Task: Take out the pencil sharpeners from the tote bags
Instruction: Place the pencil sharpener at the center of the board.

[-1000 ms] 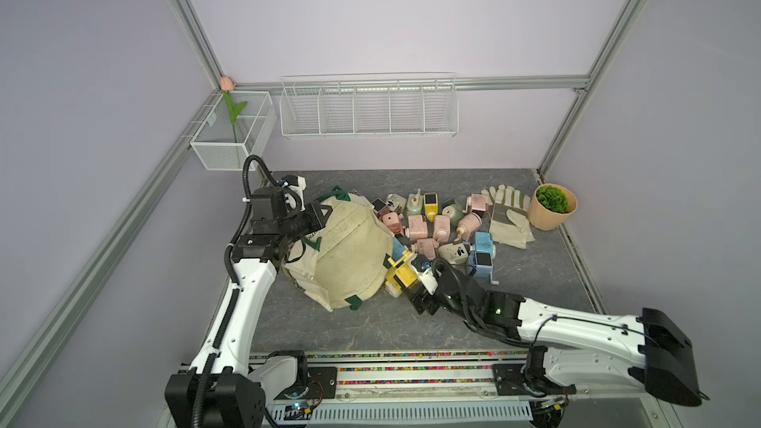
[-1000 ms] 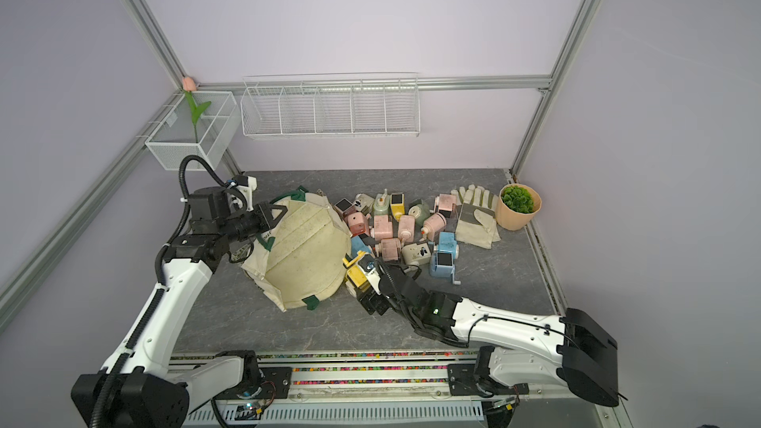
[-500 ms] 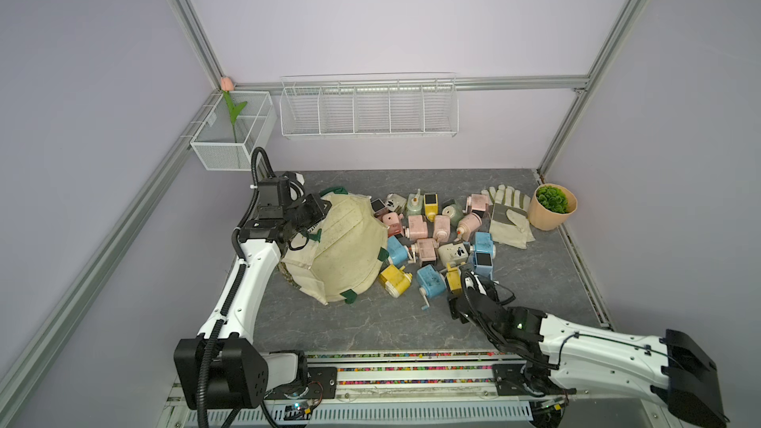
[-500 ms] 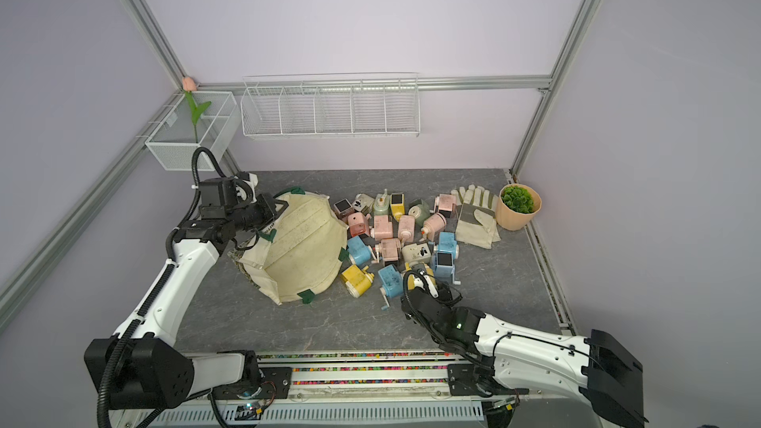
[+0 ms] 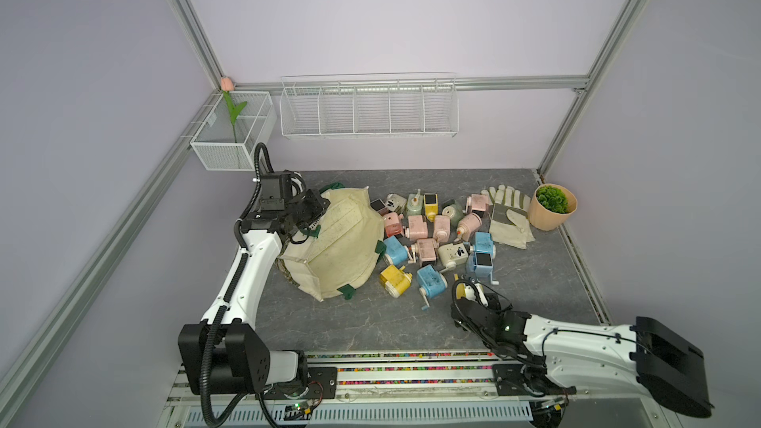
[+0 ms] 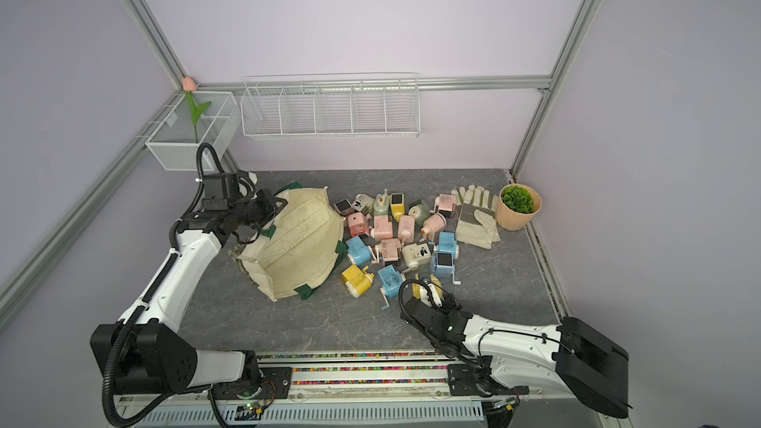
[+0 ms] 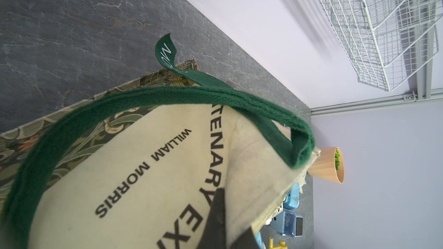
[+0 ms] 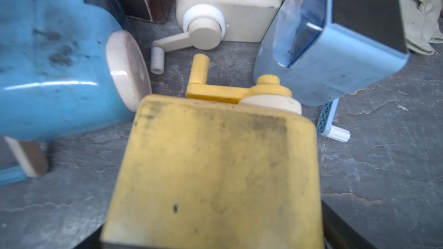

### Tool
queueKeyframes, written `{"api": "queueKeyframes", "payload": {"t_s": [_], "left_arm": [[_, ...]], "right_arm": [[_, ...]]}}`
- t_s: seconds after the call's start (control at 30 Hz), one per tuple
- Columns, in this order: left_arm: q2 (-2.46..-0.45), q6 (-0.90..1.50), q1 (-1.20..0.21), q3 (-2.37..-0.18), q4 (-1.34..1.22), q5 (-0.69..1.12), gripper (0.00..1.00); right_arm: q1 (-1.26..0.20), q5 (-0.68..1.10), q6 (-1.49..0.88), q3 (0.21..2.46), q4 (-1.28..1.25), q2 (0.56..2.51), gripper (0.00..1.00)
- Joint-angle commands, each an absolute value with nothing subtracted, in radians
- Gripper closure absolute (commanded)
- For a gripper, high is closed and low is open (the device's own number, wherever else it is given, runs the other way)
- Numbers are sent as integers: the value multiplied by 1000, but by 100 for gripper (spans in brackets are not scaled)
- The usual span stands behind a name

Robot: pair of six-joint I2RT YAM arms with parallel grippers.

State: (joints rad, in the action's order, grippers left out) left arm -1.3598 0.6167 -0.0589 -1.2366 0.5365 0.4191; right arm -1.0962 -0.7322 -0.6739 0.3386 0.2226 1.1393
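Inventory on the table [image 5: 370, 323], both top views: one tote bag [image 5: 341, 249], about eighteen pencil sharpeners [image 5: 426, 249], two gloves [image 5: 508, 220] and one plant pot [image 5: 552, 209]. On the walls are two wire baskets [image 5: 368, 111] and one tulip [image 5: 227, 84]. The bag lies at the table's left with its cream mouth turned toward the pile. All the counted sharpeners are outside it, clustered between the bag and the gloves. The left gripper [image 5: 306, 216] is clamped narrow on the bag's canvas at the far edge. The right gripper [image 5: 471, 294] stands wide around one yellow sharpener [image 8: 215, 171] at the near edge of the pile and grips it. Only the left wrist view shows the bag's outer face: black lettering, a green handle [image 7: 167, 97] looped over it, and the floral band [image 7: 72, 120]. The top views show mainly the plain lining. Only the right wrist view shows the yellow crank, the penguin print on a cream sharpener [image 8: 227, 3], and the two blue sharpeners [image 8: 55, 63] flanking the held one. One second ago the right gripper was at the bag's mouth with the yellow sharpener. It has since carried it to the right, beside the pile. The left gripper has kept its hold on the bag.
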Motion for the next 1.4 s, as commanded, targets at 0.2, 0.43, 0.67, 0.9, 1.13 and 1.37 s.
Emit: {"api": "queueKeyframes", "payload": {"t_s": [0.2,0.43,0.67,0.9,1.13,1.37], "left_arm": [[-1379,579,-61,-1272,586,408,100],[-1391,568,-61,-1273,586,430,100],[-1391,546,-59,-1282,611,406,100],[-1404,532,-50,-1299,627,410,100],[-1390,528,-48,-1301,627,403,100],[-1390,530,-45,-1299,621,422,100]], "right_arm": [[-1100,-755,-714,397,99,1320,3],[-1114,-752,-716,425,135,1305,10],[-1165,-801,-706,508,351,1131,10],[-1220,-743,-592,631,435,1038,10],[-1250,-477,-528,726,295,1020,1],[-1278,-315,-631,840,108,1217,1]]}}
